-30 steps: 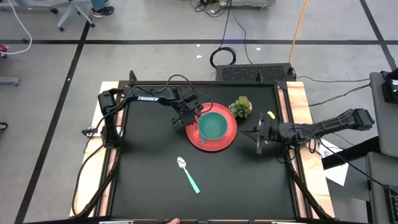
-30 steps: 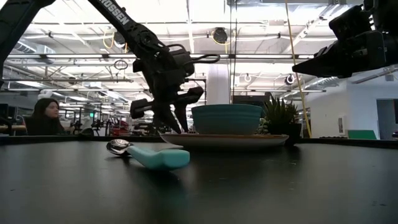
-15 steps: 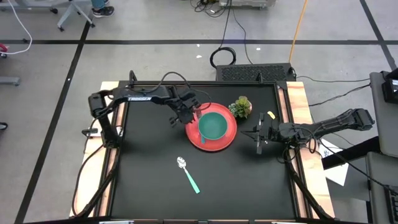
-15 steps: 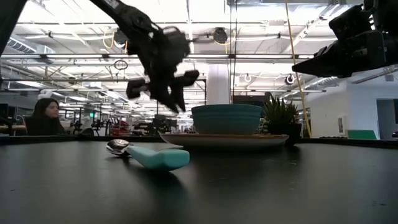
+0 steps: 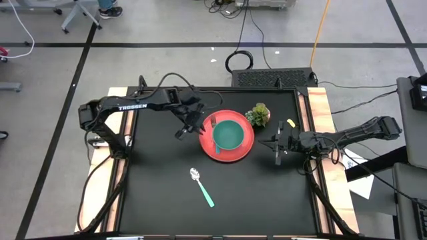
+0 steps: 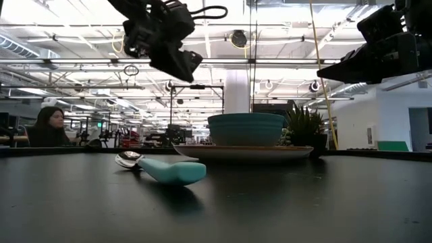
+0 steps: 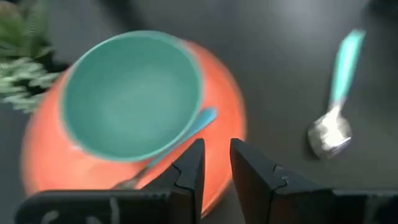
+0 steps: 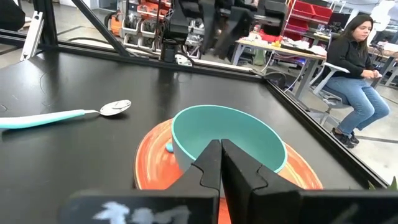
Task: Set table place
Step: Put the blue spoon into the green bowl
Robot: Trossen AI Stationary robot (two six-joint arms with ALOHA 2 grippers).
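Overhead, "TROSSEN" on left arm (image 5: 133, 107)

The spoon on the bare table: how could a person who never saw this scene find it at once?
Start from the red plate with the teal bowl in the middle of the black table. The spoon lies alone on the tabletop, apart from the plate. It has a silver head and a teal handle, and nothing touches it.

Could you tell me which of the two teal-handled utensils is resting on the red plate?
The one tucked against the teal bowl on the red plate; its handle shows beside the bowl. The other, a spoon, lies alone on the black table.
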